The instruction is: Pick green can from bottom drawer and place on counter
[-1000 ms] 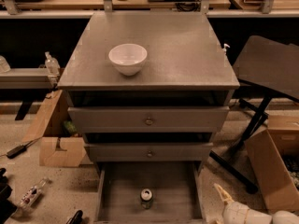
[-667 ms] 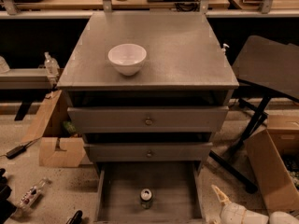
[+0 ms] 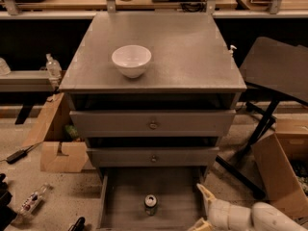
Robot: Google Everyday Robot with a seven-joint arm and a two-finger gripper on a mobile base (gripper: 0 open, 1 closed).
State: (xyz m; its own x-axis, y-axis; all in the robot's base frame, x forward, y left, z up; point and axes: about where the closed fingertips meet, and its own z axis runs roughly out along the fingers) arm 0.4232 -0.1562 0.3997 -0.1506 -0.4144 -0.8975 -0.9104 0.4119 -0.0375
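The grey worktop [image 3: 192, 57] carries a white bowl [image 3: 131, 60]. In the bottom drawer [image 3: 122, 198] the green can [image 3: 150, 205] stands upright, lid upward, label not readable. The hand [image 3: 196, 207], spread wide, is to its right.

can [image 3: 150, 204] in btm drawer [image 3: 124, 201], ctr | bowl [image 3: 131, 60] on counter [image 3: 192, 57], left | tool [image 3: 202, 211] rt of can

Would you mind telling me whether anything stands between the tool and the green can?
Nothing visible does. The tool, its fingers apart, is by the right edge of the open bottom drawer, to the right of the can. Only bare drawer floor lies between them.
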